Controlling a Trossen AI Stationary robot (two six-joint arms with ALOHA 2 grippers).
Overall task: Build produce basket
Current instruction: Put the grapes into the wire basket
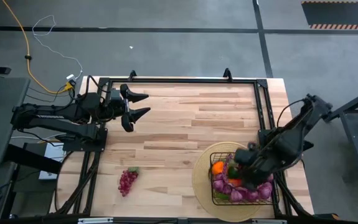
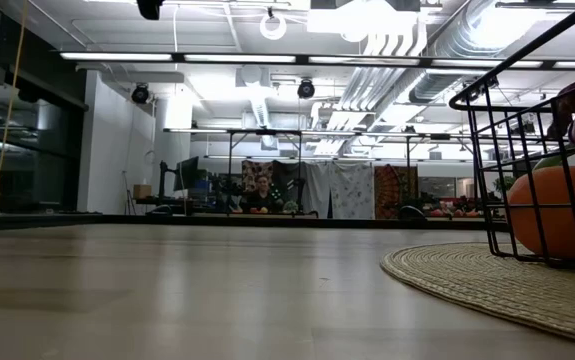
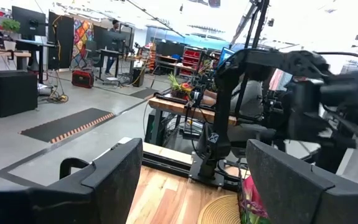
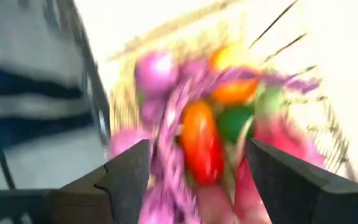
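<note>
The black wire basket (image 1: 244,185) stands on a round tan woven mat (image 1: 205,177) at the table's near right; it also shows at the right of the low view (image 2: 527,150). In it lie an orange (image 1: 218,167), purple onions (image 1: 253,193) and other produce, blurred in the right wrist view (image 4: 203,140). My right gripper (image 4: 197,180) hangs open just above the basket's load, pointing down. A purple grape bunch (image 1: 127,180) lies on the bare table at the near left. My left gripper (image 1: 135,106) waits open above the table's far left part.
The table frame's black bars (image 1: 179,79) run along the far edge and both sides. Bare wood (image 1: 185,137) lies between the two arms. The left wrist view looks across at the right arm (image 3: 291,81) and the mat (image 3: 219,213).
</note>
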